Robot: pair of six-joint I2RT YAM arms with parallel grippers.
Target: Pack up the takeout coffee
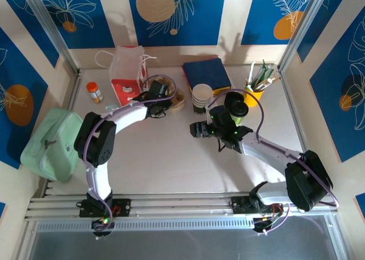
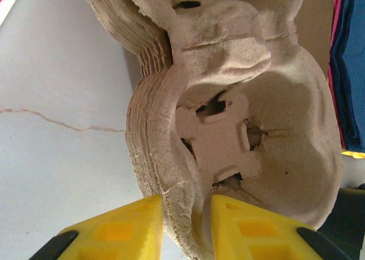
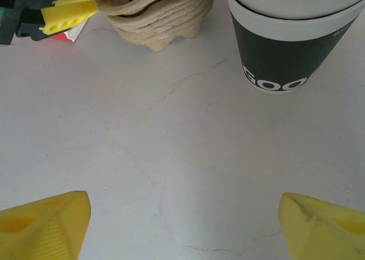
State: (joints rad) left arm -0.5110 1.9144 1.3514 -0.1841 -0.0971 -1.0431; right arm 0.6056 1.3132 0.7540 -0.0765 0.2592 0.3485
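Notice your left gripper part open at the rim of the cardboard carrier stack.
Your coffee cup stands upright just right of that stack, not touching it; the black lid lies farther right of the stack; your right gripper hangs spread wide over bare table, on the stack's near side.

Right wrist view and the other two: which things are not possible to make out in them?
Paper cups, right wrist view: the frame edges cut off the top and right side, and only part of the print shows.
Cup carriers, left wrist view: the frame cuts the stack, so their number is unclear.
Utensils in the yellow cup, top view: too small to identify.
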